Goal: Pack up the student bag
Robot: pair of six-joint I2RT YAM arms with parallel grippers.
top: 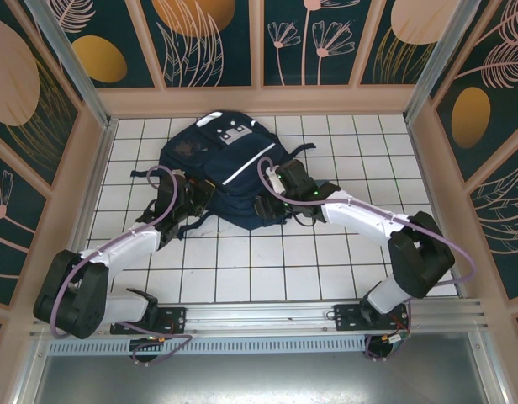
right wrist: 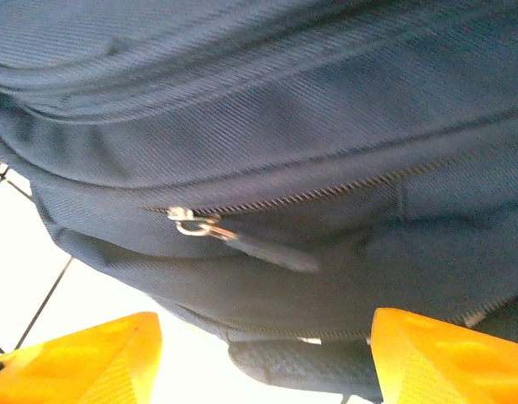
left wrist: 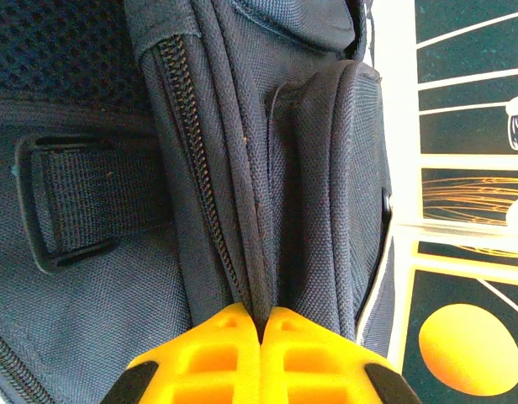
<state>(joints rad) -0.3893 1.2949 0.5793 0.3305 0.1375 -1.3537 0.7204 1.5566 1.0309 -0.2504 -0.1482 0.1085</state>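
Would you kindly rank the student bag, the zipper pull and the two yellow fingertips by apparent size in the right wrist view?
1. student bag, by far.
2. The two yellow fingertips, alike; nearness to the camera inflates them.
3. zipper pull, smallest.

You look down on a white surface (top: 242, 269) ruled in a dark grid. Wood-framed walls (top: 213, 42) box it in, dark teal with orange discs and pale line-drawn flowers. The light is bright and even.
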